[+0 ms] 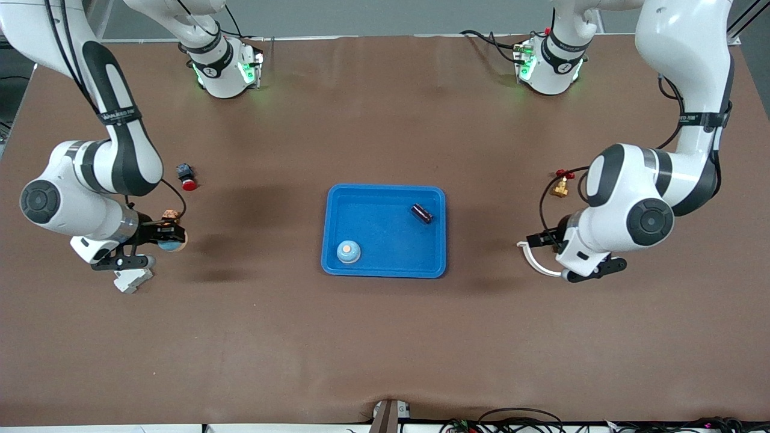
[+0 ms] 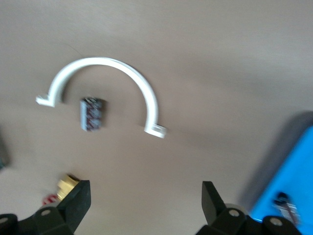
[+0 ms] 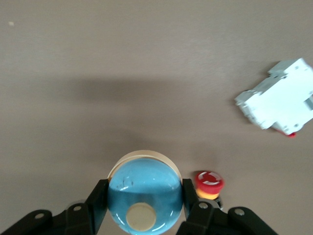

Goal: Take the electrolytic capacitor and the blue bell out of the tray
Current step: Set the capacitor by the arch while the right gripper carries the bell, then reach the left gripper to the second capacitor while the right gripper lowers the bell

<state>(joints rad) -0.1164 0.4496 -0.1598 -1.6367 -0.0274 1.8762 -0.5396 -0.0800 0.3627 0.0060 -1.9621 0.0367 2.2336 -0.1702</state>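
- I saw the blue tray in the middle of the brown table, with one light-blue bell in its corner nearest the front camera, toward the right arm's end.
- The dark capacitor lay on its side in the same tray, farther from the camera and toward the left arm's end.
- My right gripper hung over the table at the right arm's end, fingers clamped on a second blue bell with a cream button on top.
- A red emergency-stop button and a white circuit breaker lay on the table near that gripper.
- My left gripper hovered over the table at the left arm's end, fingers spread wide and holding nothing.
- Under it I saw a white curved pipe clamp, a small grey terminal block and a brass fitting.
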